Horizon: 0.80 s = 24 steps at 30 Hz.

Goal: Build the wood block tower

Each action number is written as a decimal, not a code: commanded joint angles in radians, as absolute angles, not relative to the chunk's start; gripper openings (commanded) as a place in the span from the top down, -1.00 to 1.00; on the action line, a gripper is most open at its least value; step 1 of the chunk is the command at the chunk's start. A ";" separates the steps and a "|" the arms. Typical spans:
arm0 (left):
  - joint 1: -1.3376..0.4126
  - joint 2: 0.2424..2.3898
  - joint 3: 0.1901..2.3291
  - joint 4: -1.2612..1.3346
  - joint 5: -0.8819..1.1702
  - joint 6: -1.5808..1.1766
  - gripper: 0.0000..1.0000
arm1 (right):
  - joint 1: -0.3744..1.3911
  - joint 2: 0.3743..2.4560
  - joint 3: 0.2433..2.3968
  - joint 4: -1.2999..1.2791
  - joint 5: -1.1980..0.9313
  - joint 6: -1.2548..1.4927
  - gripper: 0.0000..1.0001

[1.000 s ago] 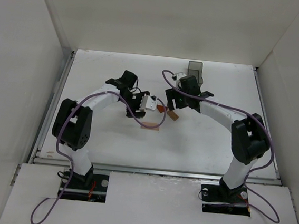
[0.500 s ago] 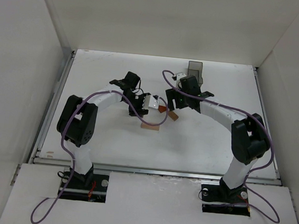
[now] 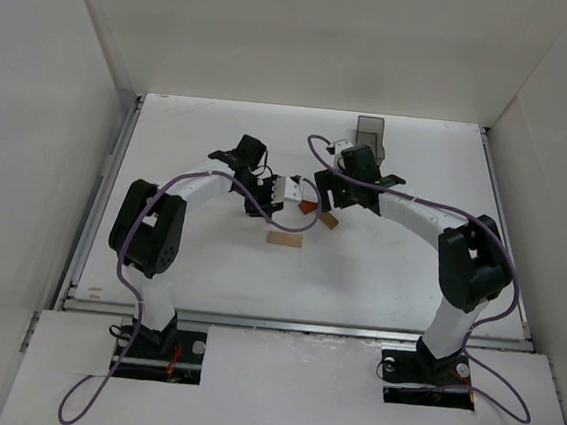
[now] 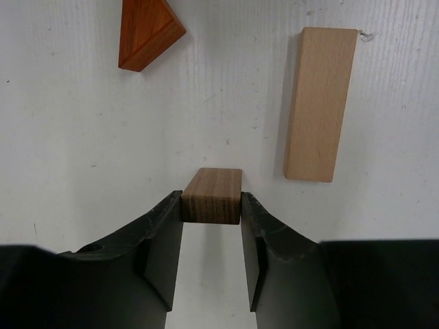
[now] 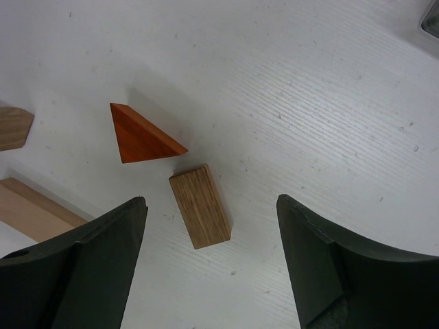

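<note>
- The desk [image 3: 407, 285] is white, and the blocks lie around its middle, a little toward the far edge.
- A dark grey bin [image 3: 370, 134] stands at the far edge, right of the middle.
- The left gripper [image 4: 211, 205] has its jaws closed on the two sides of a short brown block [image 4: 211, 195], which sticks out forward from the tips.
- The right gripper [image 5: 209, 205] has its jaws wide open and holds nothing.
- The long pale block [image 3: 285, 242] lies flat, nearest to the near edge, with its long axis parallel to that edge.
- A second short block [image 5: 199, 205] lies flat below the open right jaws, and its long axis is slanted to the desk edges.
- The orange triangle [image 5: 140, 135] lies with a triangular face up, just beside this block but apart, and its sharp corner points toward the block's end.
</note>
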<state>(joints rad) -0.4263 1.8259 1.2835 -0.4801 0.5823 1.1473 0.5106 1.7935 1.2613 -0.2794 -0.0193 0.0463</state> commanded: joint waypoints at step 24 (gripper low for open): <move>-0.532 1.585 1.148 -0.471 0.591 0.913 0.83 | 0.505 1.730 1.227 -0.238 -0.029 0.055 -0.64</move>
